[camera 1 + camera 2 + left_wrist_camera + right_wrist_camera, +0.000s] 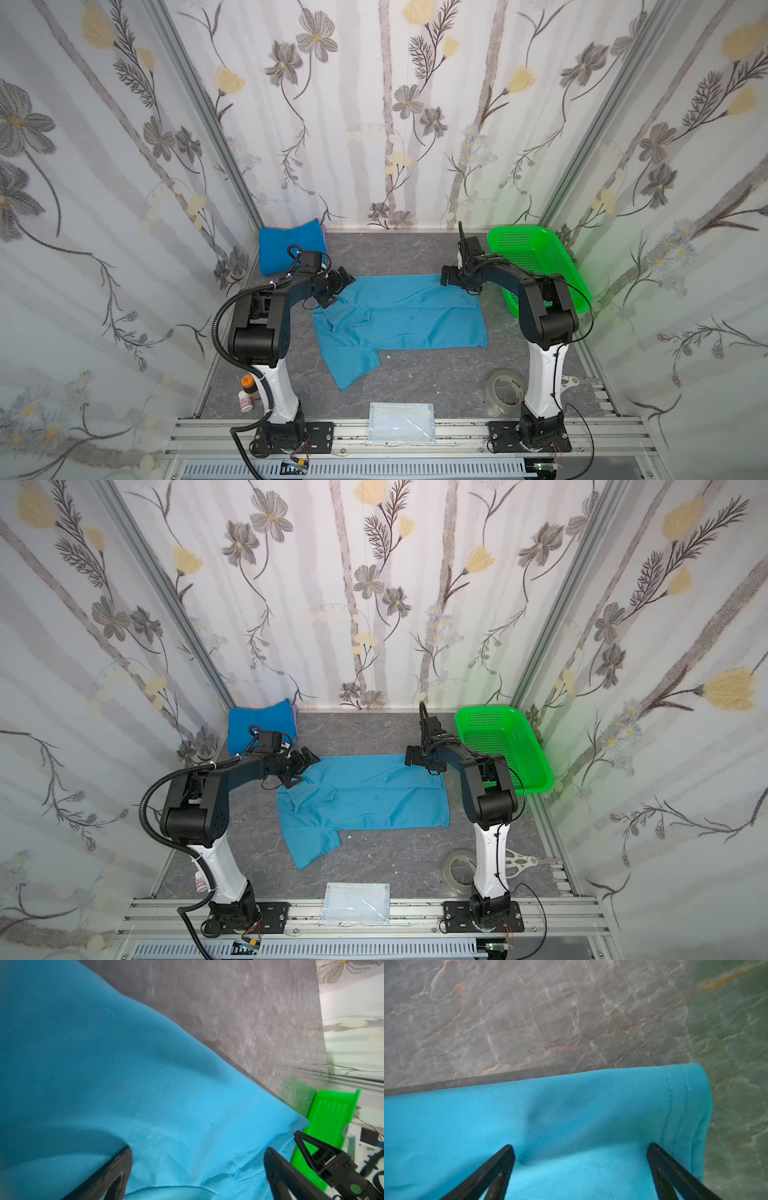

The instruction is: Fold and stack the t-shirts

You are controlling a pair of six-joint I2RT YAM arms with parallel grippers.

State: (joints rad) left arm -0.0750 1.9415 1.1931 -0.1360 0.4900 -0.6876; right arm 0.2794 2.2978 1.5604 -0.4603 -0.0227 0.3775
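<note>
A lighter teal t-shirt [399,320] [365,800] lies spread on the grey marble table, its far edge doubled over and one sleeve sticking out toward the front. A deeper royal blue t-shirt [286,245] [262,721] sits folded in the back left corner. My left gripper [336,288] [301,766] presses with open fingers on the teal shirt's far left corner. My right gripper [451,277] [413,756] stands open over the far right corner. Both wrist views show teal cloth [124,1084] [571,1115] lying flat between wide-apart fingers, left gripper [197,1159] and right gripper [580,1155] holding nothing.
A green perforated basket [540,266] [507,746] [330,1118] stands at the back right, behind the right arm. A packet of face masks [401,422] [357,903] lies at the front edge. A tape roll [505,390] and small bottles [247,392] sit by the arm bases.
</note>
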